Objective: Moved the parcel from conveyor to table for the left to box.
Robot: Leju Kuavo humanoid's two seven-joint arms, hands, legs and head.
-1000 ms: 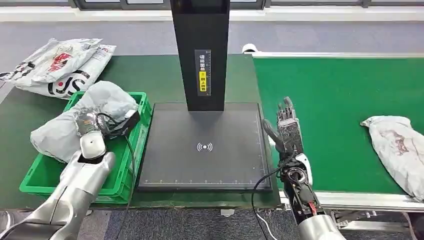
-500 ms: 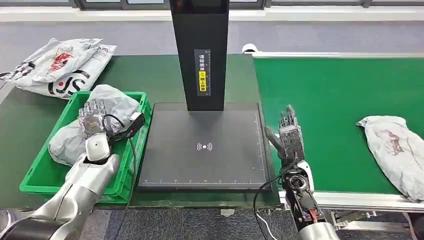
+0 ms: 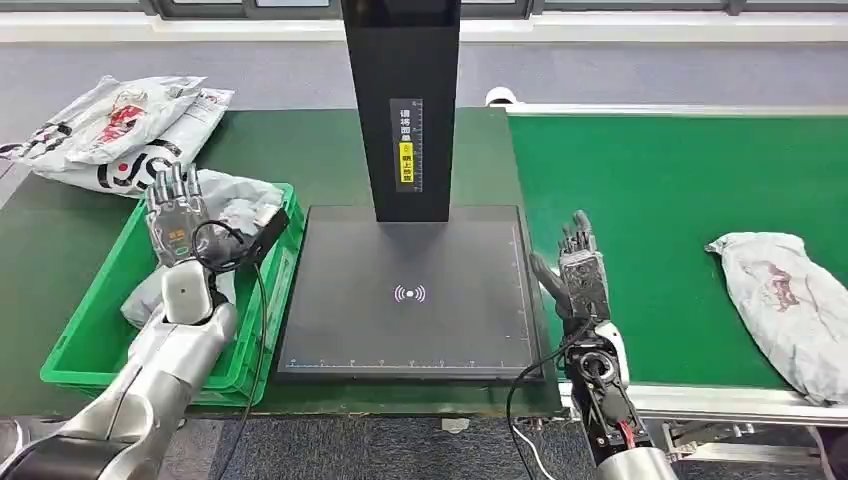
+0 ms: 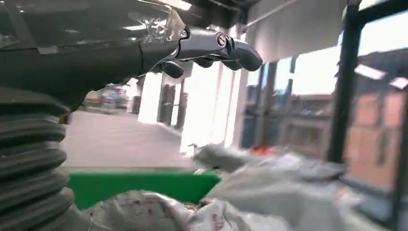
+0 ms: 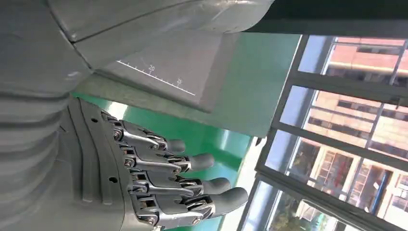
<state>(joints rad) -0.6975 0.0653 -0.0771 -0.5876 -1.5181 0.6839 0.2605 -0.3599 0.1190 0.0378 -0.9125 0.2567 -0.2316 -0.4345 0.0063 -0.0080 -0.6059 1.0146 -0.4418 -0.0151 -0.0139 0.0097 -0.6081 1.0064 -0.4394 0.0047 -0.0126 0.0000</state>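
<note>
A grey parcel (image 3: 236, 203) lies in the green crate (image 3: 100, 330) at the left; the left wrist view shows it below the fingers as crumpled grey plastic (image 4: 159, 214). My left hand (image 3: 176, 218) is raised above the crate, fingers spread and straight, holding nothing. Another grey parcel (image 3: 785, 305) lies on the green conveyor (image 3: 680, 180) at the right. My right hand (image 3: 577, 272) stands upright at the conveyor's near left edge, fingers extended and empty, well left of that parcel.
A black scanner platform (image 3: 410, 295) with a tall black post (image 3: 400, 105) fills the middle. Several printed mail bags (image 3: 115, 130) lie on the dark green table (image 3: 300, 150) behind the crate. The conveyor's metal rail (image 3: 720, 400) runs along the front.
My left hand has let go of the grey parcel, which dropped into the crate, and has lifted up and back with fingers spread. The conveyor parcel has drifted slightly left. The right hand barely moved.
</note>
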